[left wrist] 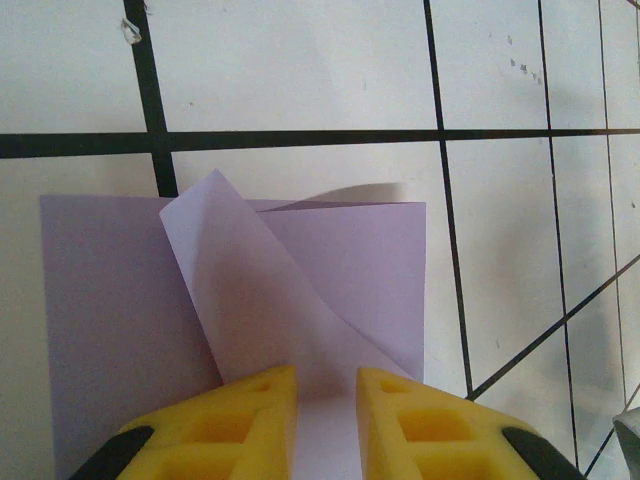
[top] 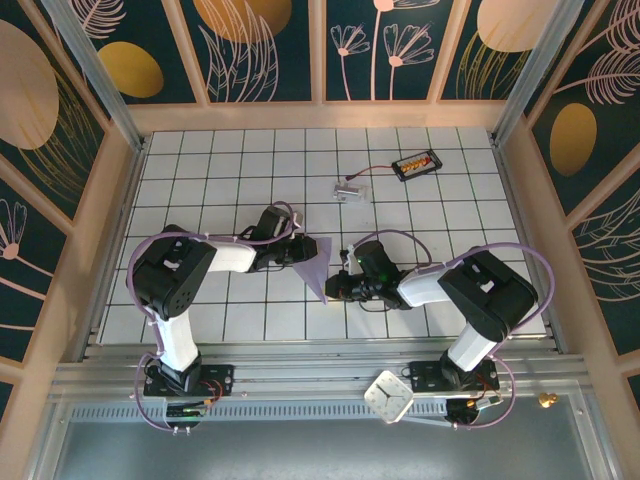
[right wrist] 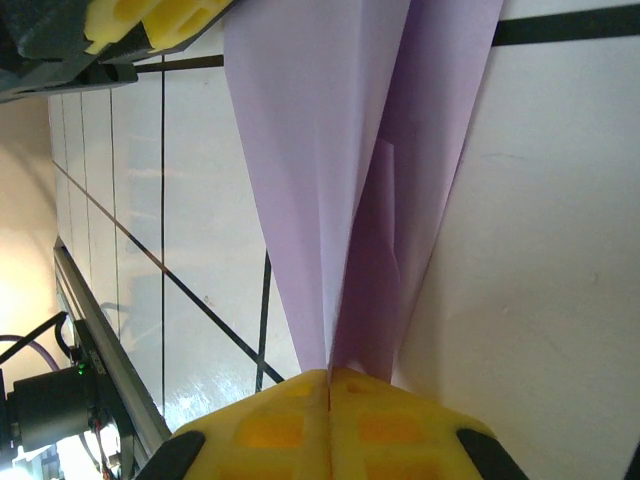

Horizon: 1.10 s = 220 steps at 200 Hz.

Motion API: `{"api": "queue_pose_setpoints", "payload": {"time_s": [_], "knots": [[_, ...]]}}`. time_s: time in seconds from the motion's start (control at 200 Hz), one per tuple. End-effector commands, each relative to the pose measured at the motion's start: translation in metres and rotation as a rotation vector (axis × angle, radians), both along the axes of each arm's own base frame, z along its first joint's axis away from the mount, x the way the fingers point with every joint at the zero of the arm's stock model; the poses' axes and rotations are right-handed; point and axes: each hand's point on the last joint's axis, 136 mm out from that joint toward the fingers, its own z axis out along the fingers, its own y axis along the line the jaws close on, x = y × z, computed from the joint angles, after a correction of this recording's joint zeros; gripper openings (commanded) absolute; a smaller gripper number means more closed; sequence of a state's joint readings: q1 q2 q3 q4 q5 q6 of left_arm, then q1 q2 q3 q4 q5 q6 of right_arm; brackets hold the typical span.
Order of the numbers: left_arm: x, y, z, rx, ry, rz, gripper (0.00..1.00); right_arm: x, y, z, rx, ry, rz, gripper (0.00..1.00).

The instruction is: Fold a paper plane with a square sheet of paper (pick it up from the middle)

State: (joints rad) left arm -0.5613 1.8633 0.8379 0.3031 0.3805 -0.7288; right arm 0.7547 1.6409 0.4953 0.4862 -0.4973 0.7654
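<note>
Hidden bits first. In my right wrist view the paper plane [right wrist: 320, 150] runs off the top of frame. The stretch between my pads is buried, so I can't see how deep the bite goes. In the left wrist view my yellow fingers [left wrist: 245, 420] and the frame bottom cut off the near part of the paper. A loose flap curls up there and covers the crease beneath it. In the top view my left gripper [top: 292, 246] overlaps the wide end, and the layer count is not readable.

Right gripper [right wrist: 328, 395]: jaws fully together, clamped on the plane's narrow end, paper coming straight out of the seam.

Left gripper: jaws a little apart with paper in the gap. I can't tell if either pad actually touches it.

Location: mid-table [top: 200, 180], roughly centred between the left and right edges, somewhat closer to the near edge than the far one, between my two grippers.

Long axis runs far-to-near. The wide end faces the far edge at my left gripper. The point faces the near edge, just beside my right gripper.
</note>
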Motion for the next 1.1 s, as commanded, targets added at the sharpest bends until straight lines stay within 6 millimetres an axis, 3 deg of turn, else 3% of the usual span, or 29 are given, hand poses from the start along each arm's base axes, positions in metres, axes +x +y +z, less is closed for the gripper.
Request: {"api": "queue_pose_setpoints", "payload": {"time_s": [0.0, 0.33, 0.48, 0.711, 0.916, 1.096], "knots": [[-0.025, 0.038, -0.050, 0.183, 0.126, 0.050, 0.24, -0.010, -0.002, -0.011, -0.018, 0.028, 0.016, 0.06], [-0.024, 0.038, -0.049, 0.180, 0.126, 0.052, 0.24, -0.019, -0.003, -0.025, -0.003, 0.071, 0.025, 0.05], [-0.025, 0.039, -0.049, 0.185, 0.125, 0.052, 0.24, -0.012, -0.007, -0.017, 0.004, 0.052, 0.004, 0.06], [-0.025, 0.040, -0.052, 0.194, 0.128, 0.048, 0.24, -0.004, -0.008, 0.004, -0.013, -0.015, 0.024, 0.19], [-0.025, 0.040, -0.052, 0.197, 0.126, 0.048, 0.24, 0.003, -0.019, 0.015, -0.082, -0.078, 0.012, 0.21], [-0.025, 0.040, -0.053, 0.198, 0.126, 0.049, 0.24, 0.004, 0.003, 0.040, -0.054, -0.143, 0.068, 0.16]]}}
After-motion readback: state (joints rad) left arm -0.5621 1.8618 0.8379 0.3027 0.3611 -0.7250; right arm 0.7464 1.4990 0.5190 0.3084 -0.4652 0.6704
